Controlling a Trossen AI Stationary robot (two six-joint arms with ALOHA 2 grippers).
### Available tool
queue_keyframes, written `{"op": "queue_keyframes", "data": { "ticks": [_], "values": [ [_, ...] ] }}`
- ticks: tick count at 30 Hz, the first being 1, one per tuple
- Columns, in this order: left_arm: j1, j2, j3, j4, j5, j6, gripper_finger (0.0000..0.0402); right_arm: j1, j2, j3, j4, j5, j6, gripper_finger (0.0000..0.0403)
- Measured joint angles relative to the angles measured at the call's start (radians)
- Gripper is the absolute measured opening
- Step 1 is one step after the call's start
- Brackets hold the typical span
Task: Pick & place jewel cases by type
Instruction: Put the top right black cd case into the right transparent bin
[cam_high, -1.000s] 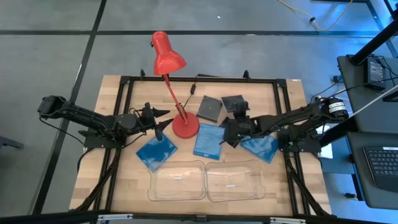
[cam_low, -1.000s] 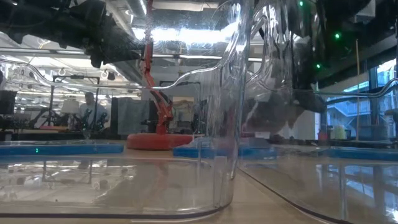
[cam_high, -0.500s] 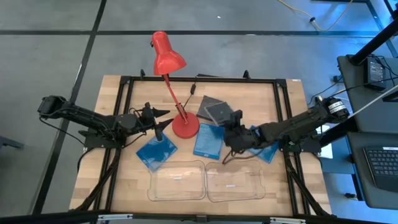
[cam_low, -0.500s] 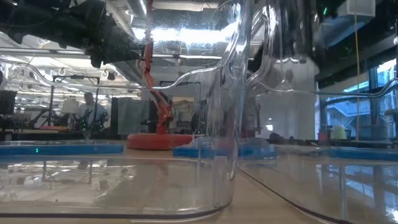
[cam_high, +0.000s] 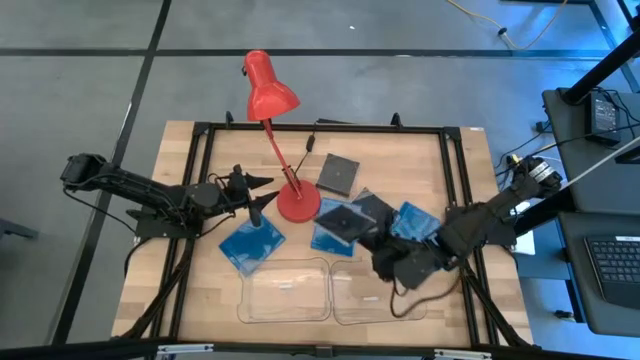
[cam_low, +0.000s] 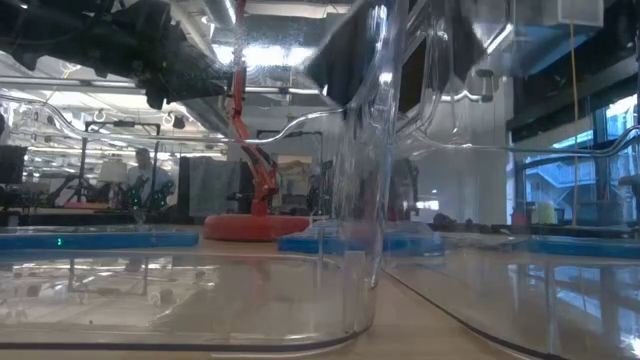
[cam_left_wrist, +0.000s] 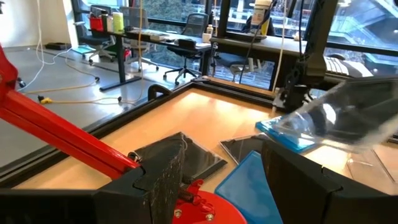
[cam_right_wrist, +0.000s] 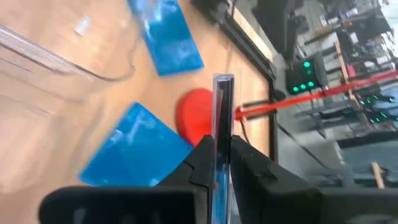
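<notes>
In the high view my right gripper (cam_high: 380, 243) is over the far edge of the right clear tray (cam_high: 400, 300), shut on a dark grey jewel case (cam_high: 358, 213). The right wrist view shows that case edge-on (cam_right_wrist: 222, 112) between the fingers. A second dark case (cam_high: 338, 173) lies flat near the lamp. Blue cases lie flat on the table (cam_high: 250, 243), (cam_high: 330, 235), (cam_high: 413, 222). My left gripper (cam_high: 256, 198) waits open above the left blue case, beside the lamp base (cam_left_wrist: 199, 205). My right gripper pinches the dark jewel case between its two fingers (cam_right_wrist: 202, 158), one on each flat face, at one edge of the case (cam_right_wrist: 221, 146). The case is lifted clear of the table and sticks out past the fingertips, edge-on to the wrist camera.
A red desk lamp stands with its round base (cam_high: 297, 205) between the arms. Two clear trays, left (cam_high: 285, 292) and right, sit side by side at the near edge. Their walls (cam_low: 365, 200) fill the low view. A black frame rims the table (cam_high: 330, 128).
My right gripper has come away from the two dark cases at the far side, moving toward the near edge and over the right tray. It has carried one dark case up off the table. The other dark case has stayed put.
</notes>
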Motion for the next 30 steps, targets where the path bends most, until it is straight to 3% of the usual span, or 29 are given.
{"op": "queue_keyframes", "data": {
  "ticks": [5,12,18,30],
  "values": [
    [0.0,0.0,0.0,-0.011,0.002,-0.039,0.0212,0.083,0.0,0.058,-0.063,-0.002,0.145,0.0043],
    [-0.001,0.0,0.0,-0.034,0.001,-0.041,0.0212,0.169,0.0,0.134,-0.28,-0.015,0.426,0.0044],
    [-0.001,0.0,0.0,-0.041,0.001,-0.04,0.0212,0.226,0.0,0.193,-0.283,-0.125,0.48,0.0044],
    [-0.001,0.0,0.0,-0.048,-0.005,0.011,0.0212,0.243,0.005,0.24,-0.384,-0.27,0.883,0.0044]
  ]
}}
